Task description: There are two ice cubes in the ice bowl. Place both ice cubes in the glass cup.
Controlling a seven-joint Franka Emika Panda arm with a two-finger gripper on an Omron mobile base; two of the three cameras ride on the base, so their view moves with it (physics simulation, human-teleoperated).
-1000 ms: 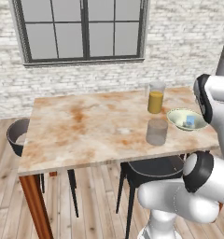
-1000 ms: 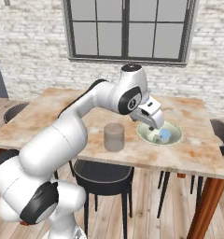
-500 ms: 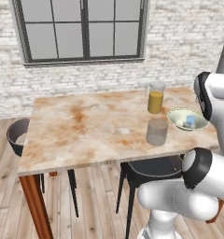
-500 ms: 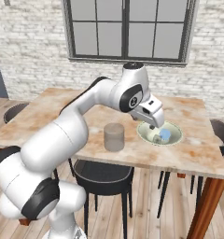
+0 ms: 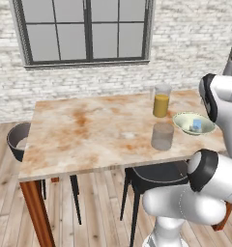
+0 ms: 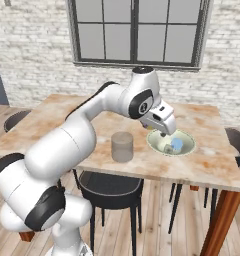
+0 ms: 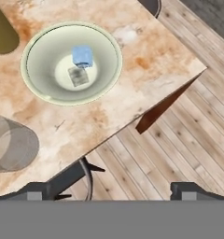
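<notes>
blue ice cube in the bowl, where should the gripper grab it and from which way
Probably from straight above, fingers on two opposite flat sides of the blue cube. It lies low in the bowl, whose raised rim blocks a sideways approach. The greyer cube sits close beside it, so place the fingers on the faces away from it.

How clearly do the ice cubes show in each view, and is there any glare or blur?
Hand view: sharp, one blue ice cube and a greyer one in the ice bowl. Base views: soft and coarse, no glare; cubes are small, but the right one still shows a blue and a paler blob.

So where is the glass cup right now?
In the right base view the glass cup stands upright on the table, left of the ice bowl and apart from it.
</notes>
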